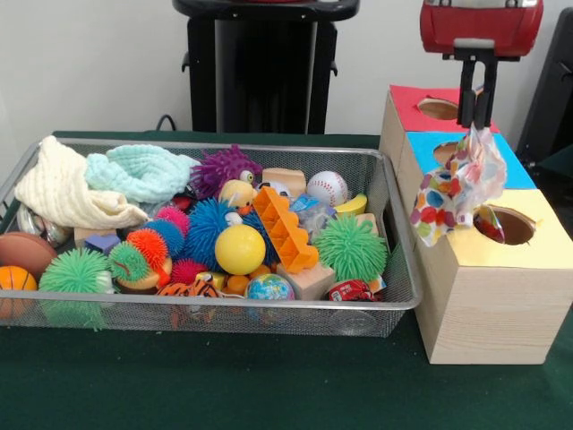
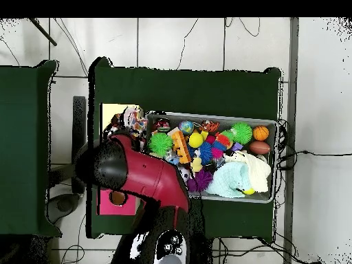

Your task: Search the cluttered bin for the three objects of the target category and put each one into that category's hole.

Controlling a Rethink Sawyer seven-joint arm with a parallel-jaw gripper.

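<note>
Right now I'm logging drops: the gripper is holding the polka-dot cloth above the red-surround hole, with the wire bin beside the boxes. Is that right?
Not quite. In the front view the gripper holds the polka-dot cloth in front of the blue-surround hole, its lower end beside the yellow-surround hole, not above the red one. The wire bin does sit beside the boxes.

Arm [image 2: 148, 175] over most of the boxes overhead; claw [image 1: 477, 121] tips pinching polka-dot cloth [image 1: 452, 193].
</note>
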